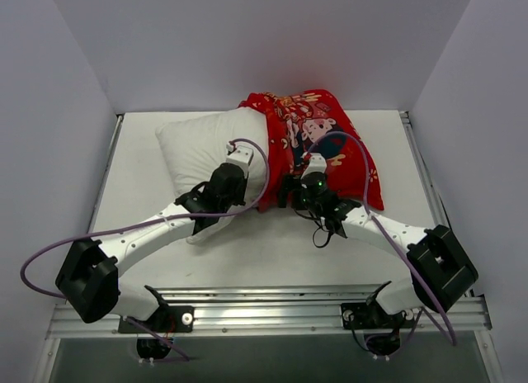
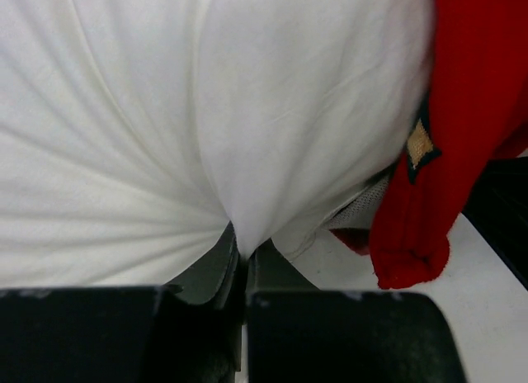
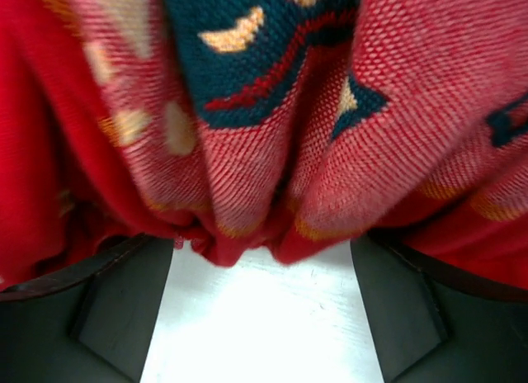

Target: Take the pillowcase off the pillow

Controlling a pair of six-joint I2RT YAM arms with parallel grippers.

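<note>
The white pillow [image 1: 206, 148] lies across the back of the table, its right half still inside the red printed pillowcase [image 1: 318, 139]. My left gripper [image 1: 239, 158] sits on the pillow's bare near edge, next to the pillowcase opening. In the left wrist view it [image 2: 243, 251] is shut on a pinch of the pillow's white fabric [image 2: 247, 111], with the pillowcase hem [image 2: 412, 259] hanging to the right. My right gripper [image 1: 304, 175] is at the pillowcase's near edge. Its jaws [image 3: 260, 259] stand open, wide apart, with bunched folds of the pillowcase [image 3: 272, 111] between the fingertips.
The white table [image 1: 272, 251] is enclosed by grey walls at the left, back and right. A metal rail [image 1: 272, 304] runs along the near edge at the arm bases. Purple cables loop over both arms.
</note>
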